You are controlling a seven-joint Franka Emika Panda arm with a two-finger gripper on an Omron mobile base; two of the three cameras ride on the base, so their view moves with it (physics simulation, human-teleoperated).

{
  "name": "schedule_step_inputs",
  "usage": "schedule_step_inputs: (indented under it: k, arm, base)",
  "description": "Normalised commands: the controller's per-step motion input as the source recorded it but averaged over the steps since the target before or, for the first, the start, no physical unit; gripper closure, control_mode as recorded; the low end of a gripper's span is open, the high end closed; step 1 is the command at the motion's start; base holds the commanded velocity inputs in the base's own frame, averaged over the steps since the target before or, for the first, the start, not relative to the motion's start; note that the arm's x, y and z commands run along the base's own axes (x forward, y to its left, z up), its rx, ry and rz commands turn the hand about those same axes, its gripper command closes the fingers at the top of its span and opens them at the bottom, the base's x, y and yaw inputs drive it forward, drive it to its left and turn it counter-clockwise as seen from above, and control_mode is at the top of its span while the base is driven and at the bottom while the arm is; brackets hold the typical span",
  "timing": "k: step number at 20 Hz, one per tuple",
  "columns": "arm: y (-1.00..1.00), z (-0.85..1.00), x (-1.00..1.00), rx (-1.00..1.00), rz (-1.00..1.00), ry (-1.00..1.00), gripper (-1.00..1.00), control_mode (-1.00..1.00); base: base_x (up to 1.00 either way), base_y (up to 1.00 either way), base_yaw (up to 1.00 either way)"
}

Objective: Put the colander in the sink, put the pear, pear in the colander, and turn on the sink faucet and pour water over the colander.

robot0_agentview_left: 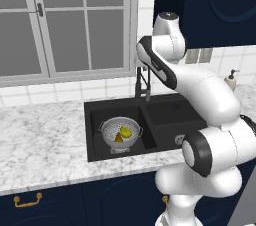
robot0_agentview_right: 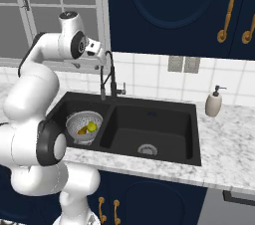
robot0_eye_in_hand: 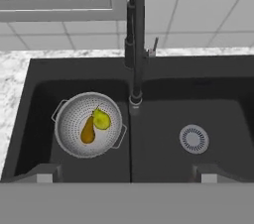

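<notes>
Two pears (robot0_eye_in_hand: 95, 124) already sit in your colander (robot0_eye_in_hand: 88, 125) in the sink's (robot0_eye_in_hand: 163, 72) left basin; your gripper (robot0_eye_in_hand: 126, 176), wide open and empty, faces the sink faucet (robot0_eye_in_hand: 136, 34) for turning on

Round silver-grey perforated metal colander (robot0_agentview_left: 120, 134) sits over left-basin drain of black rectangular double-basin sink (robot0_agentview_left: 165, 115); we can't see that drain. 
White arm covers sink's right edge and most of right silver drain (robot0_agentview_left: 179, 140) in left base view. 
Tall black gooseneck faucet (robot0_eye_in_hand: 135, 39): top cut by upper edge in hand view; in left base view arm hides its upper neck. 
Brownish-orange pear (robot0_agentview_left: 118, 138) too small there for us to make out stem. 
We can't see jaws in base views.
</notes>
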Motion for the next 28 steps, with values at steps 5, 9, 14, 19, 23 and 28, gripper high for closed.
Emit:
schedule_step_inputs:
  k: [5,9,14,19,23,28]
  arm:
    - [-0.25,-0.14,0.26,0.00,0.00,-0.02,-1.00,-1.00]
    - [-0.18,-0.02,0.30,0.00,0.00,0.00,-1.00,-1.00]
    - [-0.01,-0.16,0.30,0.00,0.00,0.00,-1.00,-1.00]
    - [0.00,-0.13,0.39,0.00,0.00,0.00,-1.00,-1.00]
    - [0.00,-0.18,0.32,0.00,0.00,0.00,-1.00,-1.00]
    - [0.15,-0.25,0.07,0.00,0.00,0.00,-1.00,-1.00]
  base:
    - [0.00,0.00,0.00]
    - [0.00,0.00,0.00]
    - [0.00,0.00,0.00]
    - [0.00,0.00,0.00]
    - [0.00,0.00,0.00]
    - [0.00,0.00,0.00]
